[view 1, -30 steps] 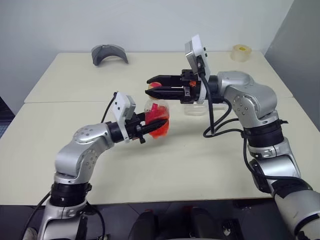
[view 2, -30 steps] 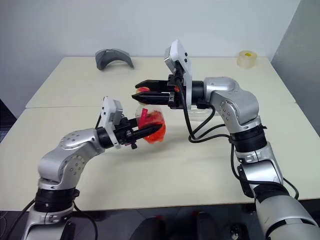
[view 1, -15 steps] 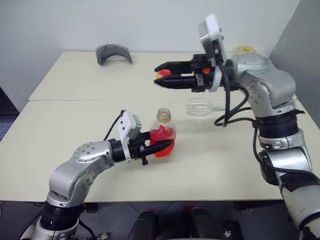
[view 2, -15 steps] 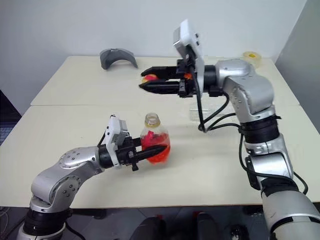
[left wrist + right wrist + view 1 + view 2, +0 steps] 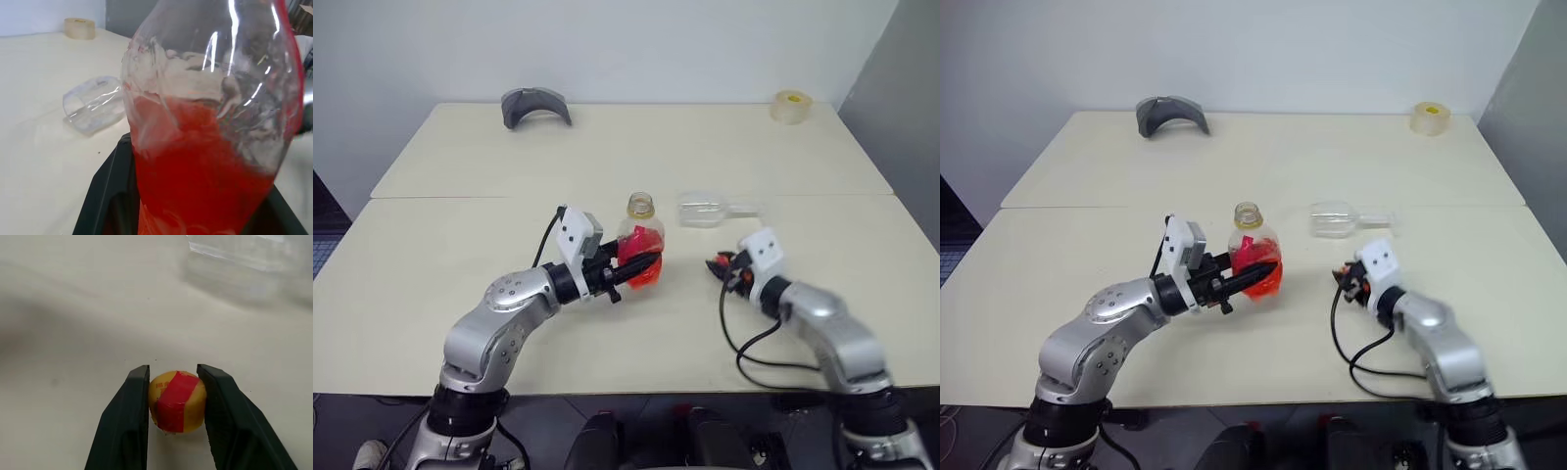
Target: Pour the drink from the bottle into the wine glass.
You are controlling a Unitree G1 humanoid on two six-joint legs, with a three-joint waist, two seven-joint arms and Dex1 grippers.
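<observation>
Left gripper (image 5: 641, 266) is clenched round the bottle (image 5: 642, 250), upright mid-tabletop (image 5: 460, 157), neck open, its fingers masking the label. At its three o'clock the wine glass (image 5: 710, 210) lies on its side, stem faint. Right gripper (image 5: 171, 404) pinches the cap (image 5: 177, 401). A grey piece (image 5: 535, 104) and tape roll (image 5: 790, 106) sit far back.

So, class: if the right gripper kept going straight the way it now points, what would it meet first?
Probably the bare table, ahead of and below the right gripper, which holds the cap; depth is unclear, so how soon is hard to tell.
</observation>
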